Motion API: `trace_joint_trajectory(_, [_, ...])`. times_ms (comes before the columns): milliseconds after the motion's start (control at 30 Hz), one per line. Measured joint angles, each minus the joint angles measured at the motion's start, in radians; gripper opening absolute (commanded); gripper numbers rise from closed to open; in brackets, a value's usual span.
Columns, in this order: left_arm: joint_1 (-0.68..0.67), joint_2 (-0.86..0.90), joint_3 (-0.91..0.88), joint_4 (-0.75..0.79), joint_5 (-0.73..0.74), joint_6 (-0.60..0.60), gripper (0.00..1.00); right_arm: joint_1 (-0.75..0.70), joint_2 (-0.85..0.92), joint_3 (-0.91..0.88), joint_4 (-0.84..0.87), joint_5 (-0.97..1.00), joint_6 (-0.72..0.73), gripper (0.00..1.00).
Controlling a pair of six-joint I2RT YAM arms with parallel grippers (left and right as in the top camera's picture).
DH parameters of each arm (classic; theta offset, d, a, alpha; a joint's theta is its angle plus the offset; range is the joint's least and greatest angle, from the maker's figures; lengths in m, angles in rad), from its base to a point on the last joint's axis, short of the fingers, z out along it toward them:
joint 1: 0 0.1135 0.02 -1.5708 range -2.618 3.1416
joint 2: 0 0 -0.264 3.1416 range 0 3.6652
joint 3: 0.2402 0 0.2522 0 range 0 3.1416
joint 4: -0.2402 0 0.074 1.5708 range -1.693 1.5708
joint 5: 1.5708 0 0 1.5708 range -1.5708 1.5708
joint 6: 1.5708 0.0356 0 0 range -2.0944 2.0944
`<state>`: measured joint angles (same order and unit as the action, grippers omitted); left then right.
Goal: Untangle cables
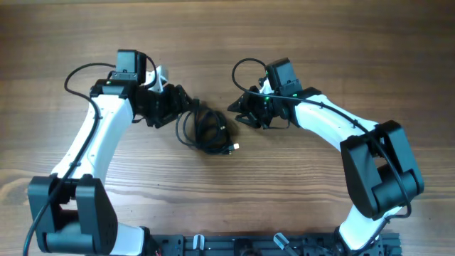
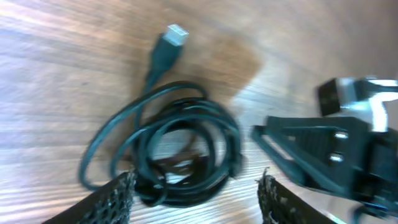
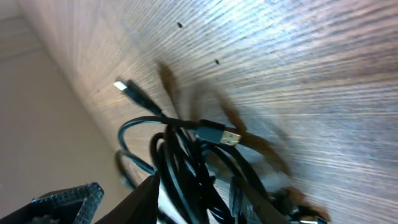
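Cable bundle (image 1: 206, 132) is located mid-table on the wooden table (image 1: 320, 43), between the two grippers. It is loosely coiled, with several black loops overlapped and none separated. One USB plug (image 1: 233, 148) is stuck out at the near right edge of the bundle.

Left gripper (image 1: 188, 105) is placed at the far left edge of the bundle, pointed right. Its jaws are spread. In the left wrist view the cable bundle (image 2: 186, 149) is seen just ahead, with its closest edge between the mesh-padded fingers (image 2: 115, 200). One pad is touching or just beside a loop, and the other is apart from it. Nothing is pinched. The USB plug (image 2: 176, 35) is laid flat on the wood beyond the loops.

Right gripper (image 1: 240, 112) is held just right of the bundle, pointed left. Its jaws are parted partway. In the right wrist view cable loops are seen in the gap (image 3: 121, 186) between its fingers (image 3: 68, 200). The loops (image 3: 186, 168) are lying just beside the inner finger, but contact can't be told because of blur. A metal-shelled plug (image 3: 227, 135) is seen on top of the loops, and a second plug (image 3: 124, 86) further out on the table.
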<state>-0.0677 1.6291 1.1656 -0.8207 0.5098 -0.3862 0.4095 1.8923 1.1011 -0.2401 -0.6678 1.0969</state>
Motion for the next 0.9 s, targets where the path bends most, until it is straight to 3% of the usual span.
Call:
trace_joint_trajectory(133, [-0.024,0.000,0.000,-0.048,-0.115,0.006,0.42,0.004,0.000,0.000,-0.042,0.002,-0.046,0.35])
trace_joint_trajectory(200, [-0.030,0.000,0.000,-0.063,-0.161,0.010,0.20,0.011,0.000,0.000,-0.060,0.004,-0.085,0.20])
trace_joint_trajectory(233, [-0.031,0.000,0.000,-0.071,-0.179,0.010,0.08,0.014,0.000,0.000,-0.066,0.003,-0.110,0.20])
trace_joint_trajectory(267, [-0.031,0.000,0.000,-0.077,-0.192,0.006,0.04,0.016,0.000,0.000,-0.067,0.003,-0.131,0.19])
trace_joint_trajectory(500, [-0.031,0.000,0.000,-0.096,-0.255,0.008,0.04,0.017,-0.069,0.003,-0.117,0.019,-0.226,0.18])
trace_joint_trajectory(700, [-0.031,0.000,0.000,-0.092,-0.267,0.008,0.04,0.018,-0.213,0.032,-0.167,0.082,-0.281,0.05])
trace_joint_trajectory(900, [-0.031,0.000,0.000,-0.074,-0.333,-0.032,0.05,0.090,-0.248,0.042,-0.169,0.113,-0.331,0.05])
